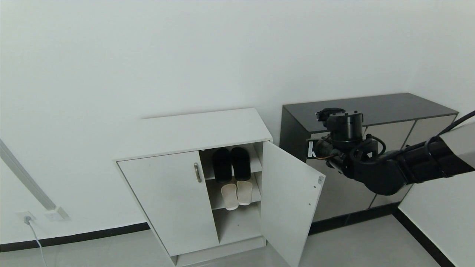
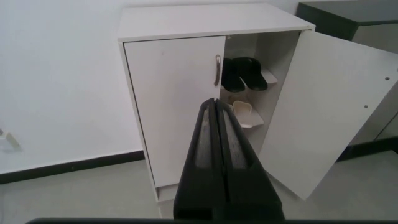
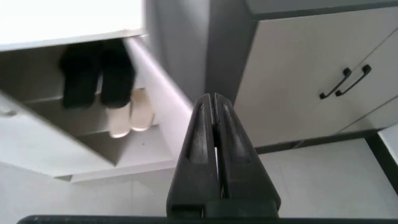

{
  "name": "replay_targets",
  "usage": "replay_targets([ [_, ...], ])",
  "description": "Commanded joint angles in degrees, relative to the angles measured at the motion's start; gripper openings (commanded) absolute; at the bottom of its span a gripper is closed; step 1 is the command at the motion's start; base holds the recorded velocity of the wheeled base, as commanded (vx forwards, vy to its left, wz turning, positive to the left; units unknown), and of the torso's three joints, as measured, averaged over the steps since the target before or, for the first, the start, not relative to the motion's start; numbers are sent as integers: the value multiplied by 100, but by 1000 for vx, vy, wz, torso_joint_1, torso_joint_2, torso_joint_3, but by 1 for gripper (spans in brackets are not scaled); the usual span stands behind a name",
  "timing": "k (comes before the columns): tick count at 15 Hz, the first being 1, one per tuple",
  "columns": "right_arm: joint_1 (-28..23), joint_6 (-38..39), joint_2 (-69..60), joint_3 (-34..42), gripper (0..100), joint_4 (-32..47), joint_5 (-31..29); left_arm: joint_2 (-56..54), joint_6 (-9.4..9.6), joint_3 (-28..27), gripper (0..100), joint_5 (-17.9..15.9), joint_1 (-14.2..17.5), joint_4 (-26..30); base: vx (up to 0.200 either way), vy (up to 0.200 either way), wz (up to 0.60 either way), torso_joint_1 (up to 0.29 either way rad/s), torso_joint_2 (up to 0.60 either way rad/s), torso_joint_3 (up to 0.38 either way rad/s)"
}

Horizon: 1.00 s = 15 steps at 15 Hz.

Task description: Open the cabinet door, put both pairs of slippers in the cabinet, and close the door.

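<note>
- The right gripper [image 3: 215,99] has its fingers pressed together and carries nothing; its arm hangs just beyond the free edge of the open right door [image 1: 289,200], in front of a dark sideboard [image 1: 371,107].
- The left gripper [image 2: 215,104] is likewise closed and empty, pointed at the white cabinet [image 1: 200,129] from well apart.
- Inside, the black slippers [image 1: 232,163] lie on the upper shelf, and the pale slippers [image 1: 237,193] on the shelf below.
- The left door [image 1: 170,200] is closed.
- Judging from this, opening and loading are done; only swinging the right door closed remains.
</note>
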Motion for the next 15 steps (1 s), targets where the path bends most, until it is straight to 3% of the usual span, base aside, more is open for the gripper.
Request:
replay_targets([
  [1,-247,-3,472,-361,0,52,109,7,-1,0,0,1,1,-1,0,0,0,0,0,0],
  [15,-475,49,1167,-397,0,52,373,7,-1,0,0,1,1,-1,0,0,0,0,0,0],
])
